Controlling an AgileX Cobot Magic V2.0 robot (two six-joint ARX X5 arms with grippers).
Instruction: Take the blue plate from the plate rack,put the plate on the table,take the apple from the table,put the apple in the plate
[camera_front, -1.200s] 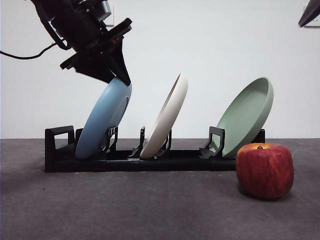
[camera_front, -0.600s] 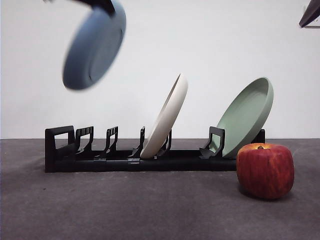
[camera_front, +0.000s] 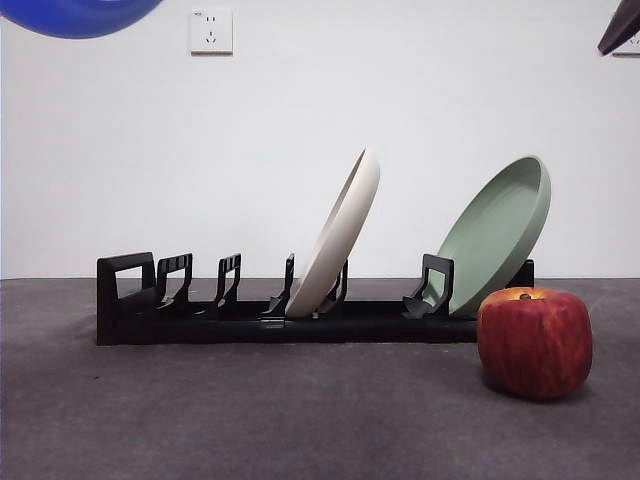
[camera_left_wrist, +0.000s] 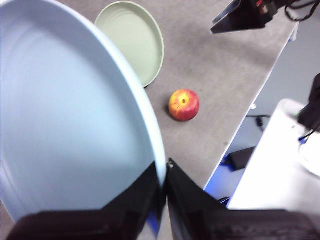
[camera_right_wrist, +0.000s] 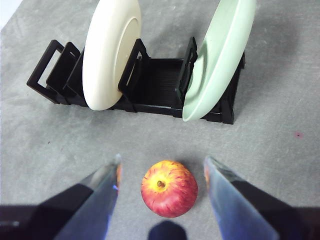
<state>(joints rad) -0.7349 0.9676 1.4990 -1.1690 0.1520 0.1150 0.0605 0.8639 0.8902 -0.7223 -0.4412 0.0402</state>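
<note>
**Plate out of rack, not yet on table**

Left gripper (camera_left_wrist: 162, 182) clamped on the blue plate (camera_left_wrist: 65, 120) rim, holding it high above the plate rack (camera_front: 300, 318), left end. Right gripper (camera_right_wrist: 162, 172) jaws apart, held high, off to the right of the apple (camera_right_wrist: 169, 188), which sits on the table (camera_front: 250, 410) just near of the rack's right end. Left to do: set plate down, apple into it.

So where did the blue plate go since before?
The left gripper, shut on the blue plate's rim, lifted it out of the plate rack and up, nearly out of the front view. The cream plate, green plate and apple stayed put.
</note>
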